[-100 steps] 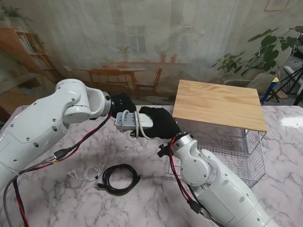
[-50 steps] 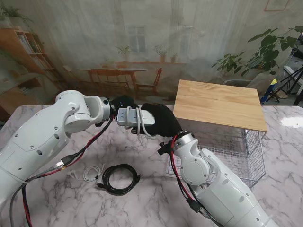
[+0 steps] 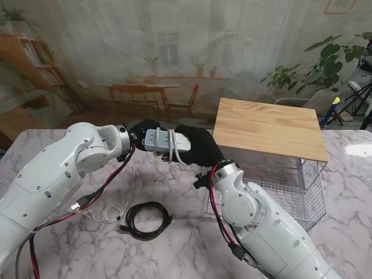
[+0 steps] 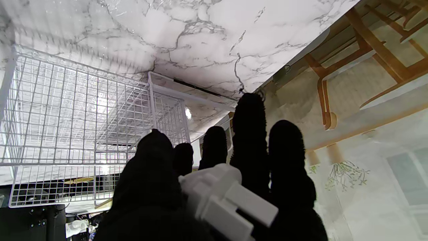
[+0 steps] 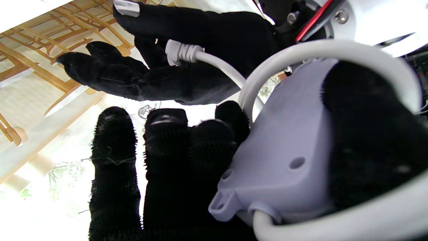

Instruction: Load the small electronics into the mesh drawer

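A white power strip (image 3: 165, 141) with its cord looped around it hangs above the table, held in one black-gloved hand. My left hand (image 3: 141, 131) is at the cord's plug; the left wrist view shows that plug (image 4: 227, 201) between thumb and fingers (image 4: 249, 134). My right hand (image 3: 200, 148) holds the strip. In the right wrist view its thumb lies over the strip's body (image 5: 284, 150), with its fingers (image 5: 160, 167) underneath. The left hand (image 5: 187, 67) sits beyond, by the cord's plug. The wire mesh drawer (image 3: 302, 192) stands at the right under a wooden top (image 3: 267, 128).
A coiled black cable (image 3: 145, 220) and a small white cable (image 3: 107, 212) lie on the marble table nearer to me, at the left. The mesh drawer's wall (image 4: 83, 117) fills part of the left wrist view. My right forearm crosses in front of the drawer.
The power strip has stayed in my right hand, while my left hand has shifted by the plug. The right hand has hardly moved.
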{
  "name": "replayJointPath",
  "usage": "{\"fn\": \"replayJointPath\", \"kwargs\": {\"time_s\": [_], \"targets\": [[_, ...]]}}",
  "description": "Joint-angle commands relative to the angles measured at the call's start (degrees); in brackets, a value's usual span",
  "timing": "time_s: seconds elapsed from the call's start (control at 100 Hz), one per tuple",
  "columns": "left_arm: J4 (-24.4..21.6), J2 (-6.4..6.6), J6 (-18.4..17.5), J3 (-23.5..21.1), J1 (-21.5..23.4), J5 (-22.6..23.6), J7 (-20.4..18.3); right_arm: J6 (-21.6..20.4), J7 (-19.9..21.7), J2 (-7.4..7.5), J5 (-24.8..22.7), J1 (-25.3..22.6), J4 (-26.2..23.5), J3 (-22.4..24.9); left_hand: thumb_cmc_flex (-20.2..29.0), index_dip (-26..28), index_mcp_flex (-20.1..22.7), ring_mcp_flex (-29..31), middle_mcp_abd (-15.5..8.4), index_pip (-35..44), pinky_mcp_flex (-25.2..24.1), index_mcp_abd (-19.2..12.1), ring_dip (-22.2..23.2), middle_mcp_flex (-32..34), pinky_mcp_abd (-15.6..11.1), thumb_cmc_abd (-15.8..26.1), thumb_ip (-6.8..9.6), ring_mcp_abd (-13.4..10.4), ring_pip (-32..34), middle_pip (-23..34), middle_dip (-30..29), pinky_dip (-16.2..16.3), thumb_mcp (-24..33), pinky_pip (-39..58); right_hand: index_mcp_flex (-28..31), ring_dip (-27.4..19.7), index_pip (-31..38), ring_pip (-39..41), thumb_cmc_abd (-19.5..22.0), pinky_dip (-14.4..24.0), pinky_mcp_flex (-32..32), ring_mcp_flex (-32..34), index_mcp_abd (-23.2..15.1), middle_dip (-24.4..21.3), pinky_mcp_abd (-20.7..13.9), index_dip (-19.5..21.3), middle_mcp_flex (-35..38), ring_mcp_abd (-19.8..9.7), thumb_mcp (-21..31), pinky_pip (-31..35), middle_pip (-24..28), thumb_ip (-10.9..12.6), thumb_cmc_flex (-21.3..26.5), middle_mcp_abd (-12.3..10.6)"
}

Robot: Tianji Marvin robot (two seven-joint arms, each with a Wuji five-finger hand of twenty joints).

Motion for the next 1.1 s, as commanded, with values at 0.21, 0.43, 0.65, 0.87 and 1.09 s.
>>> {"fn": "replayJointPath", "kwargs": {"time_s": [0.21, 0.43, 0.65, 0.87, 1.09], "targets": [[0.7, -0.24, -0.6, 3.2, -1.1, 0.6, -1.1, 0.0, -0.7, -0.53, 0.5, 0.7, -0.9, 0.2, 6.9, 3.7, 7.7, 2.8, -2.9, 9.0, 0.6, -2.7, -0.7, 6.5, 0.3, 5.9, -0.73, 0.2, 1.1, 2.2, -0.4, -0.8, 0.8, 2.2, 0.6, 0.6, 5.8, 4.2, 17.3, 0.0, 0.2, 0.9, -15.4, 0.6, -0.3, 1.0, 4.0, -3.6, 15.2, 0.0, 3.3, -0.4, 12.2, -2.9], [-0.1, 0.30, -2.4, 6.3, -3.2, 1.6, -4.2, 0.1, -1.4, -0.69, 0.7, 0.5, -1.2, 0.7, 7.3, 4.5, 7.6, 2.7, -3.6, 12.1, 0.5, -4.6, -0.7, 7.1, 0.2, 5.6, -0.59, 0.1, 1.4, 3.0, 0.7, -0.8, 0.8, 2.5, 0.6, 0.6, 5.8, 4.2, 17.4, 0.1, 0.2, 0.9, -15.5, 0.6, -0.3, 1.0, 4.0, -3.7, 15.2, 0.0, 3.3, -0.4, 12.3, -3.0], [0.0, 0.65, -3.2, 6.9, -3.5, 2.6, -4.9, 0.1, -2.5, -0.94, 0.6, 0.5, -1.2, 0.9, 6.6, 1.6, 6.3, 0.9, -3.9, 9.8, -1.2, -4.2, -1.4, 5.9, 0.6, 4.9, -0.40, 0.5, -0.4, 1.3, 0.5, -1.1, 0.9, 1.0, 0.4, 0.6, 6.0, 4.2, 17.4, 0.1, 0.2, 1.0, -15.6, 0.7, -0.4, 1.1, 4.0, -3.8, 15.2, 0.0, 3.4, -0.4, 12.3, -3.0], [-0.9, 0.75, -3.5, 3.8, -1.4, 4.1, -4.2, 0.3, -2.5, -0.92, 0.5, 0.4, -1.1, 0.9, -22.7, -11.5, -13.3, -20.0, 7.5, -14.7, -15.9, 8.9, -10.4, -20.5, 0.7, 0.6, 0.05, 3.1, -15.9, -7.9, -4.5, -8.3, 0.9, -19.3, 0.5, 0.6, 6.0, 4.3, 17.4, 0.1, 0.2, 1.0, -15.6, 0.6, -0.4, 1.0, 4.0, -3.9, 15.2, 0.0, 3.4, -0.4, 12.2, -3.1], [-2.2, 0.64, -1.9, 0.6, -0.1, 3.4, -5.4, 0.6, -2.3, -0.82, 0.5, 0.0, -1.3, 0.9, -36.4, -26.4, -18.3, -32.4, 11.1, -21.7, -22.6, 12.0, -16.3, -37.1, 0.1, -0.7, -0.92, 5.3, -19.1, -15.1, -10.9, -12.5, 0.4, -28.4, 0.5, 0.6, 6.1, 4.3, 17.3, 0.1, 0.2, 1.0, -15.6, 0.6, -0.4, 0.9, 4.0, -3.8, 15.2, -0.1, 3.4, -0.4, 12.2, -3.0]]}}
